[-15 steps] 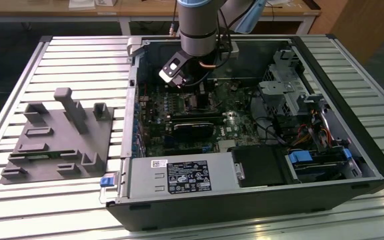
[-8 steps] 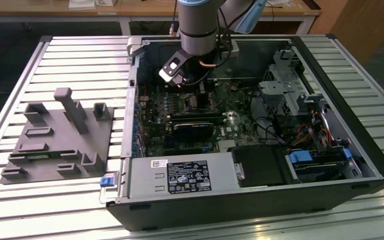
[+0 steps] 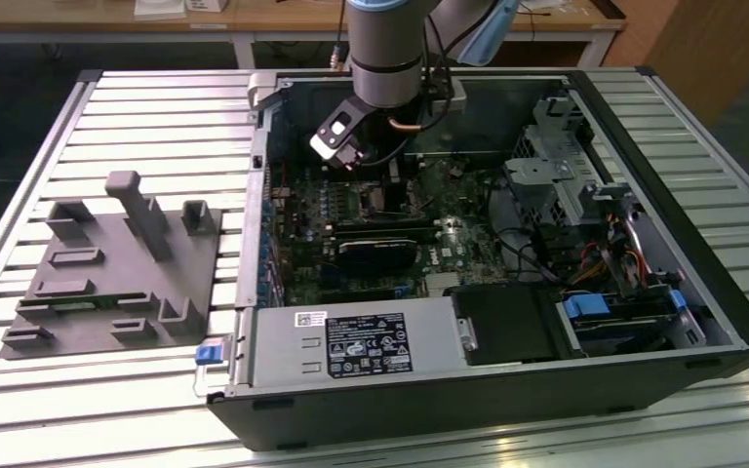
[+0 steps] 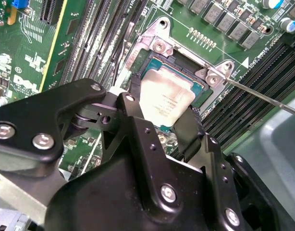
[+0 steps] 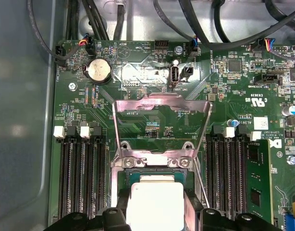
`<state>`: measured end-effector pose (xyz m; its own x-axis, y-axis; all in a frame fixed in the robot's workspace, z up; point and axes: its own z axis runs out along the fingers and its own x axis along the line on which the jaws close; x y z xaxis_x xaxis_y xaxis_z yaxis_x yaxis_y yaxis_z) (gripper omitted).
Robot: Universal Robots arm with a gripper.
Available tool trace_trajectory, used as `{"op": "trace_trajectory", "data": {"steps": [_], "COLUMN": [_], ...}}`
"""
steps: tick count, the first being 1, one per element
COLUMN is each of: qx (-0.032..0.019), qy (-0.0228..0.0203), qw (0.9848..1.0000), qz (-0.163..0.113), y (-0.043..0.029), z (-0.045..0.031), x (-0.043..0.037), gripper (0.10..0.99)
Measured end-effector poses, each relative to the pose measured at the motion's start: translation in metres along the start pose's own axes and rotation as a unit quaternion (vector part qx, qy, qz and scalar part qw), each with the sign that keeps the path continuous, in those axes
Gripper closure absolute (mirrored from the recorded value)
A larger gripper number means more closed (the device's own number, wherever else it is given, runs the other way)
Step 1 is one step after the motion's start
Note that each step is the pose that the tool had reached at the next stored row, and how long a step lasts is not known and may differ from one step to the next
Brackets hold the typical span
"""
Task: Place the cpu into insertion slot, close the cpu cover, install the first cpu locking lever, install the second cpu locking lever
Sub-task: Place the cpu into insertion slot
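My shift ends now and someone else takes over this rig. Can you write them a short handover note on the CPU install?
Gripper: jaws shut on two opposite edges of the cpu, which is held low over the insertion slot. Whether it is fully seated cannot be told.
Cpu cover: standing open, hinged up at the slot's edge.
Locking lever: one thin rod juts out from the slot's corner, not latched.
Done: the cpu is at the slot.
Left: the cpu is not released, the cover is not closed, and neither lever is installed.
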<state>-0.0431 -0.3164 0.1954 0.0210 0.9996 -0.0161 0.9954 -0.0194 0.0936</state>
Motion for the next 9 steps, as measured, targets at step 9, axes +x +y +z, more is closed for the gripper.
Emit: {"op": "trace_trajectory", "data": {"steps": [9], "qx": [0.0000], "qy": [0.0000], "qw": [1.0000], "qz": [0.000], "y": [0.0000], "z": [-0.0004], "x": [0.0000], "gripper": [0.553]}}
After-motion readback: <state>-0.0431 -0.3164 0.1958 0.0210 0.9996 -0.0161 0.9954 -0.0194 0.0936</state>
